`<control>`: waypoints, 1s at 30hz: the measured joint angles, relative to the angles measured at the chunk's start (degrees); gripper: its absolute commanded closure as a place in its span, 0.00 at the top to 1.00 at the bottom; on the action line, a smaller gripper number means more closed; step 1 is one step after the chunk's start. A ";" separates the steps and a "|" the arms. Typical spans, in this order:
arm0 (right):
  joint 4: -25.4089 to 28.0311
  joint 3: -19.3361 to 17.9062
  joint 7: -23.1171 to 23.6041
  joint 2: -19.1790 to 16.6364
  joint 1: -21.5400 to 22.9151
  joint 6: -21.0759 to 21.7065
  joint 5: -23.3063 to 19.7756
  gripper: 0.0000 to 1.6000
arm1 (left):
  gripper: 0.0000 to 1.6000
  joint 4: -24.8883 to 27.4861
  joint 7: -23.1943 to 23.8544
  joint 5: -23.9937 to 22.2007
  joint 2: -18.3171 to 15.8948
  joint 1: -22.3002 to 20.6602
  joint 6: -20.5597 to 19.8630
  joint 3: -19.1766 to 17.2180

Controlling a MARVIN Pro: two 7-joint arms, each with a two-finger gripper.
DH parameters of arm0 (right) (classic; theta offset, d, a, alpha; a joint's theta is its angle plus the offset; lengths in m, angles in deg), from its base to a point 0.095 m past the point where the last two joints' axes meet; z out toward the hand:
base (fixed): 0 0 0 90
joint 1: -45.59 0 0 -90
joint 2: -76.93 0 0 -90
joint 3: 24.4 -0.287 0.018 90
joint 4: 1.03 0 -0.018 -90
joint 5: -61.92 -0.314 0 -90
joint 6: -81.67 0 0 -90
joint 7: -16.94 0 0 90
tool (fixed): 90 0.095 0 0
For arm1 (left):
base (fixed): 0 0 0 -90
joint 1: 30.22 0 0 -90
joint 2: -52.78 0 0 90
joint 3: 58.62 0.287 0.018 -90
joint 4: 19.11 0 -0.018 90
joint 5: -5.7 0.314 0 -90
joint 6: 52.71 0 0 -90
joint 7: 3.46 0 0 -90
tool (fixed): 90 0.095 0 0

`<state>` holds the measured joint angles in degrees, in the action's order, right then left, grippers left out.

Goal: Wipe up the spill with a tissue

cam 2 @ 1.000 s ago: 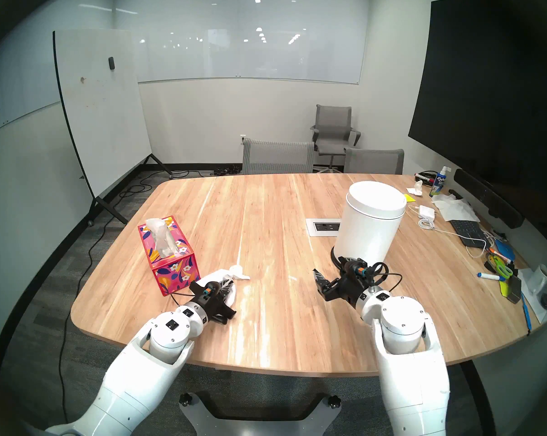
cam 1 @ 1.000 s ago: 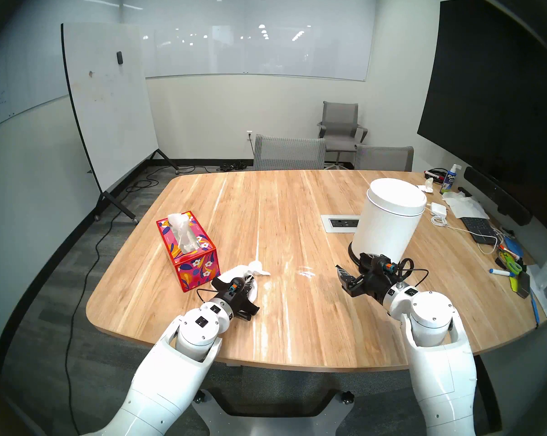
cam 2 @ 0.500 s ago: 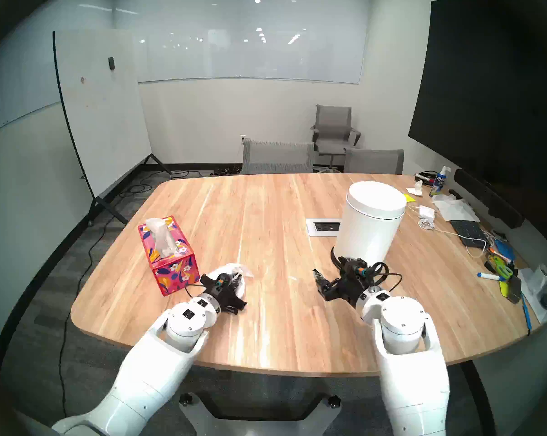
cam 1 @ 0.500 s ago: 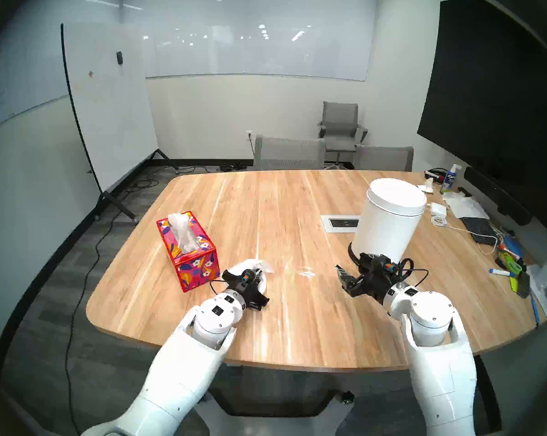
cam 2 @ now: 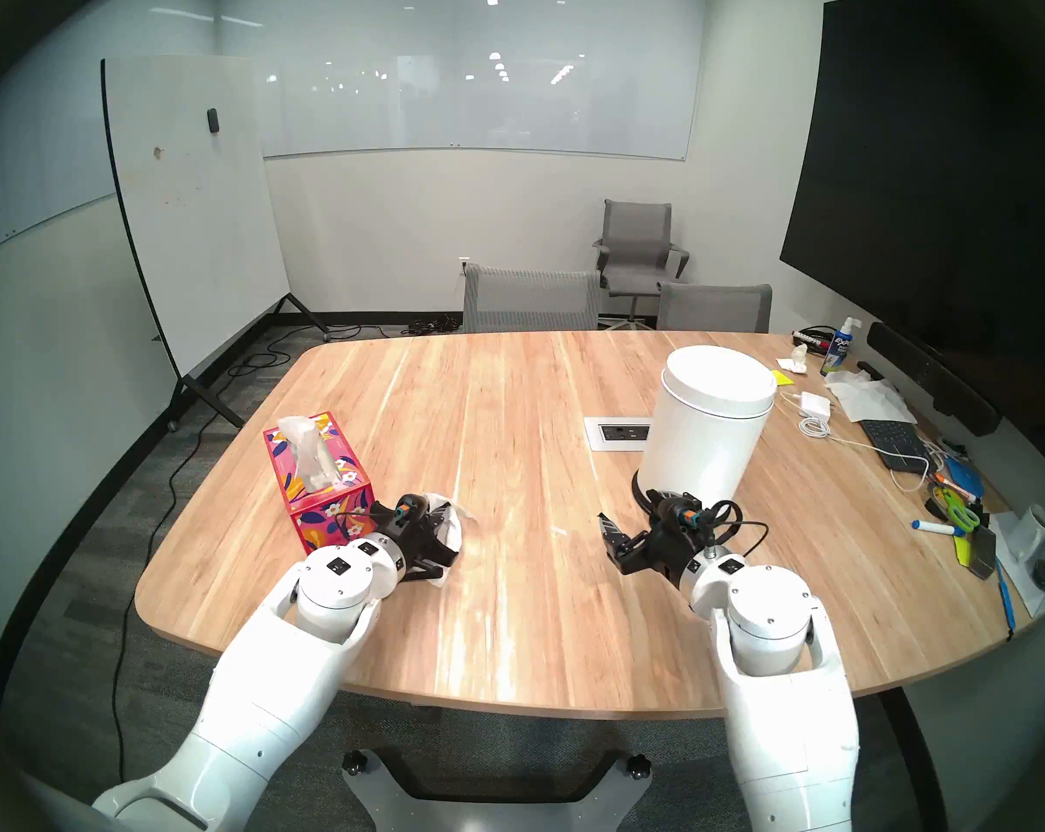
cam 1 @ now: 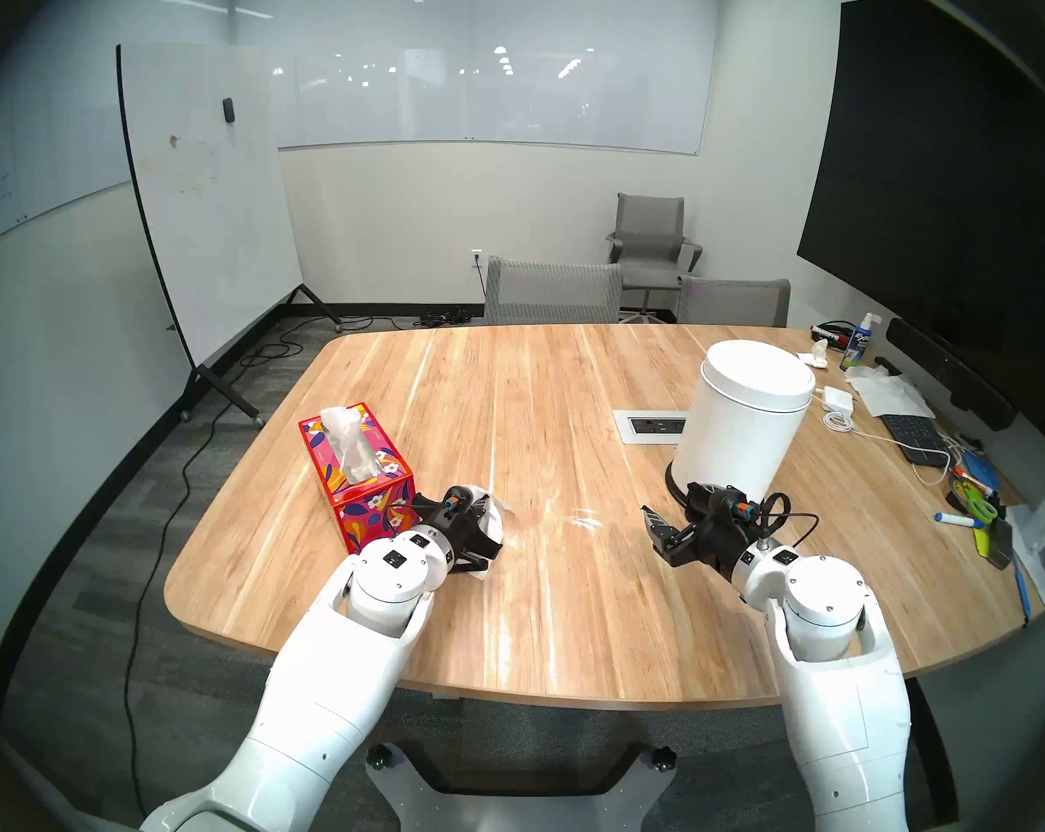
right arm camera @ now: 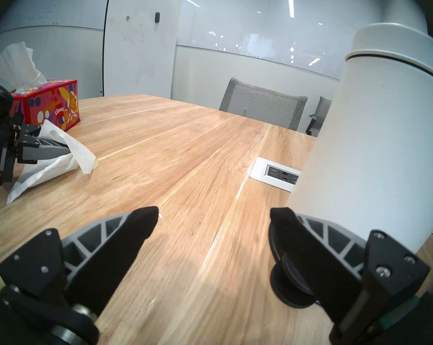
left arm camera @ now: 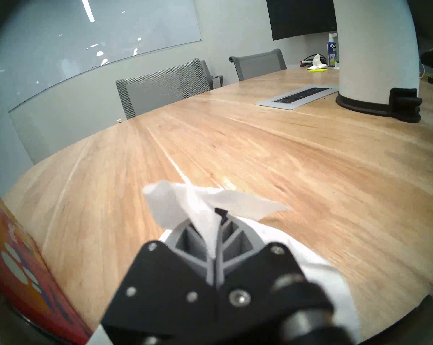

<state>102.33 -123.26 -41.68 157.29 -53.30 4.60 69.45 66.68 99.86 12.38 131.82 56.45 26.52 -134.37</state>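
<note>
Your left gripper (left arm camera: 216, 227) is closed on the tissue (left arm camera: 210, 200), mid-wipe; the right gripper (right arm camera: 214, 221) is wide open, empty. Next, I think, press the tissue onto the spill (cam 1: 583, 517) beside it.

Crumpled thin white paper tissue (left arm camera: 175, 205), draped beside the red floral box (cam 1: 364, 482); small glossy spill patch (cam 1: 586, 520) farther right.
</note>
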 measured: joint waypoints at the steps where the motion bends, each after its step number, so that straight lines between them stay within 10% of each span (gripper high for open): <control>1: 0.00 0.00 0.00 0.00 0.00 0.00 0.00 1.00 | 0.00 0.73 0.43 0.00 -0.54 0.61 0.35 -0.08; 15: -0.02 0.00 0.00 0.00 0.00 0.00 0.00 1.00 | 0.00 9.67 4.62 -0.78 -7.66 9.16 3.74 -2.94; 30: 0.00 0.00 0.00 0.00 -0.01 0.00 0.00 1.00 | 0.00 10.48 3.28 2.19 -8.11 12.19 4.56 -0.10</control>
<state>102.32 -123.26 -41.68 157.29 -53.30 4.60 69.45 77.16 103.14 14.58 123.71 68.65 31.07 -134.47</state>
